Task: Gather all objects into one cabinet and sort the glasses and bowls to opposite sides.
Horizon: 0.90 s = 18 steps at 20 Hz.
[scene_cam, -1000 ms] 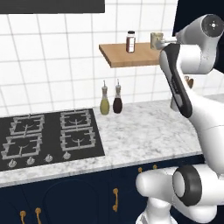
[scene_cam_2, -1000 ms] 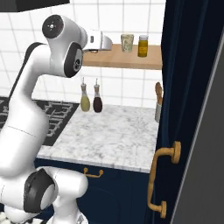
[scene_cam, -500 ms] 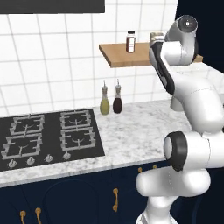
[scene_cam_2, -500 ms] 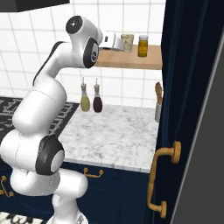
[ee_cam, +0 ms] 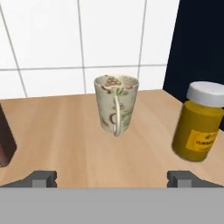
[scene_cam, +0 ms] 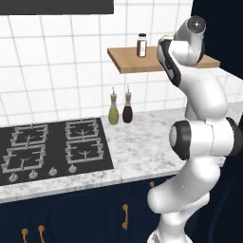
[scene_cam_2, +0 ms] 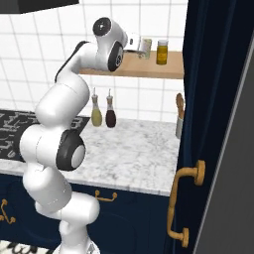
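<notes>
Gripper: I see my gripper level with the shelf, its 2 dark fingertips standing wide apart at the bottom of the hand view. Nothing sits between them; I hold nothing.
Cup: 1 cream patterned cup stands upright on the shelf, straight ahead of the gripper and centred between the tips, apart from them. Its handle faces me. In the right base view I see it just beyond the hand.
Shelf: the wooden shelf hangs on the white tiled wall, above the counter; in the left base view I see it running behind my arm.
Yellow jar: a yellow jar with a pale lid stands on the shelf near the cup, between it and the cabinet, not touching it. In the right base view it is the item nearest the cabinet.
Dark jar: a dark jar with a black top stands on the shelf on the cup's other side, well apart from it.
Cabinet: the navy cabinet rises right beside the shelf's end, with a curved gold handle low down.
Counter: the marble counter carries 2 slim bottles side by side against the wall, next to the hob.
Arm: my arm reaches up from the base to shelf height.
</notes>
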Available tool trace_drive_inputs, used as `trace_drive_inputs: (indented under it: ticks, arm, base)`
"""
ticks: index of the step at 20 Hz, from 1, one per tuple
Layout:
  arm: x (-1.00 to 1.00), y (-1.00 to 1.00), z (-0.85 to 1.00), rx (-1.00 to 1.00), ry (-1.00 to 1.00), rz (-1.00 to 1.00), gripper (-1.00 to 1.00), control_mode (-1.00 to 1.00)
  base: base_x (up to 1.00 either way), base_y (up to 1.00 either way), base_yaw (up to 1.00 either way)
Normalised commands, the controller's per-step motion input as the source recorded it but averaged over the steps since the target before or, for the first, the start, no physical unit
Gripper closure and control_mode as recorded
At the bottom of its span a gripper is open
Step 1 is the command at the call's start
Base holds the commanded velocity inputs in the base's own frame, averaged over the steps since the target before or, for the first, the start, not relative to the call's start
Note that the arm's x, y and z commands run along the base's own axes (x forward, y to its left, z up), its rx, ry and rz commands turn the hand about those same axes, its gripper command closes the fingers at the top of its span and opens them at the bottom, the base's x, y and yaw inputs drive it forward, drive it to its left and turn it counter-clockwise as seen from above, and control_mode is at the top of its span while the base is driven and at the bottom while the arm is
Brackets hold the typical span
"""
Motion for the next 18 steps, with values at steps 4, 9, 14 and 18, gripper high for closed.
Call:
trace_drive_inputs:
  ticks: [4,9,14,18]
  arm:
    - [0.69,-0.17,-0.16,0.0,0.01,0.08,-1.0,-1.0]
    - [0.5,-0.04,-0.16,0.0,0.0,0.08,-1.0,-1.0]
    - [0.32,0.0,-0.11,0.0,0.0,0.03,-1.0,-1.0]
    - [0.43,0.0,-0.17,0.0,0.0,0.0,-1.0,-1.0]
  base:
    - [0.0,0.0,0.0]
    - [0.0,0.0,0.0]
    - [0.0,0.0,0.0]
    - [0.0,0.0,0.0]
